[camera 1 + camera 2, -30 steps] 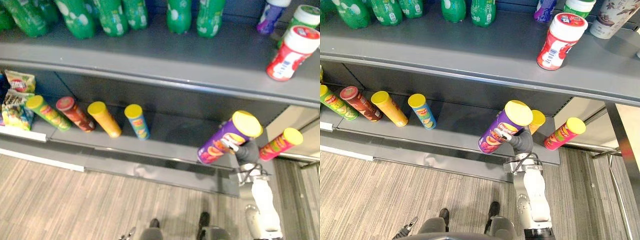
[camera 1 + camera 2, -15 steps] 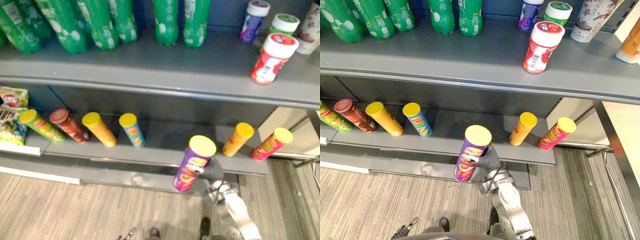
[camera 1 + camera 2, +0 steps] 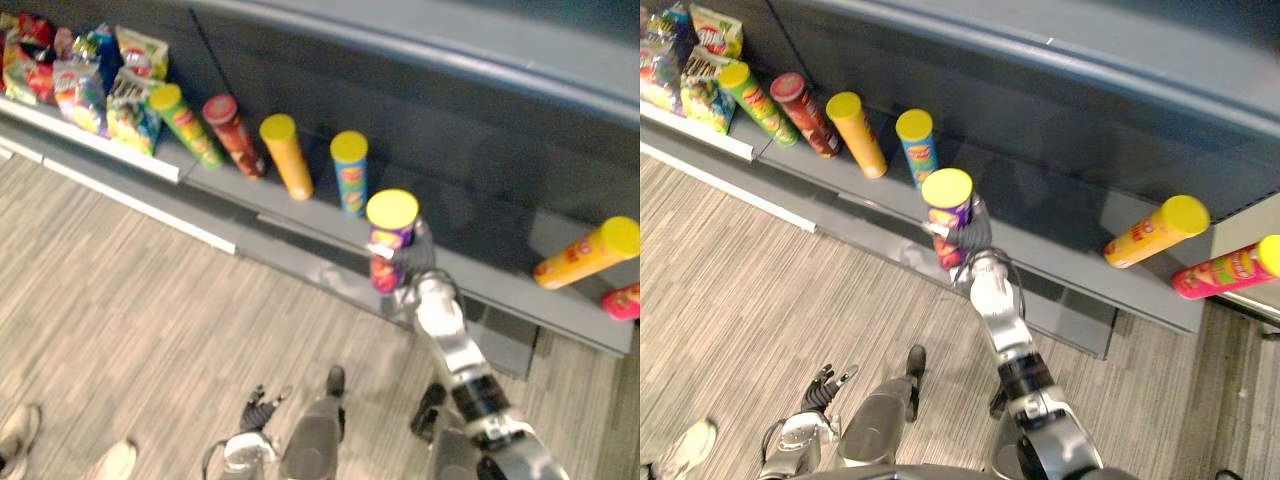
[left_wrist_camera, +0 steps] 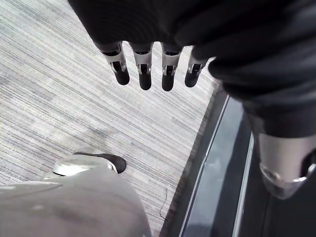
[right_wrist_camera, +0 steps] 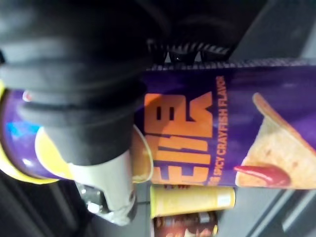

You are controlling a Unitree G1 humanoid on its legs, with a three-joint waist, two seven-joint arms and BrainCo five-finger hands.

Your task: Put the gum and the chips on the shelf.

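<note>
A purple chips can [image 3: 391, 238] with a yellow lid stands nearly upright in my right hand [image 3: 971, 234], whose fingers are curled round its body. Its foot is at the front edge of the low grey shelf [image 3: 470, 262], just right of a blue can [image 3: 350, 172]; whether it rests on the board I cannot tell. The right wrist view shows the can's purple side [image 5: 222, 133] close up, with the thumb [image 5: 106, 190] across it. My left hand [image 3: 824, 386] hangs low over the floor, its fingers [image 4: 144, 74] straight and holding nothing.
A green can [image 3: 183, 124], a red can [image 3: 232, 135] and an orange can [image 3: 288, 156] stand left of the blue one. Further right on the shelf are an orange can [image 3: 590, 254] and a pink can [image 3: 622, 301]. Snack bags [image 3: 95, 85] fill the far left. A person's shoes [image 3: 20, 436] show on the floor.
The camera has tipped down and swung, so the bottles and jars on the upper shelf have left the picture. My right hand has carried the purple can left and set it more upright, near the blue can.
</note>
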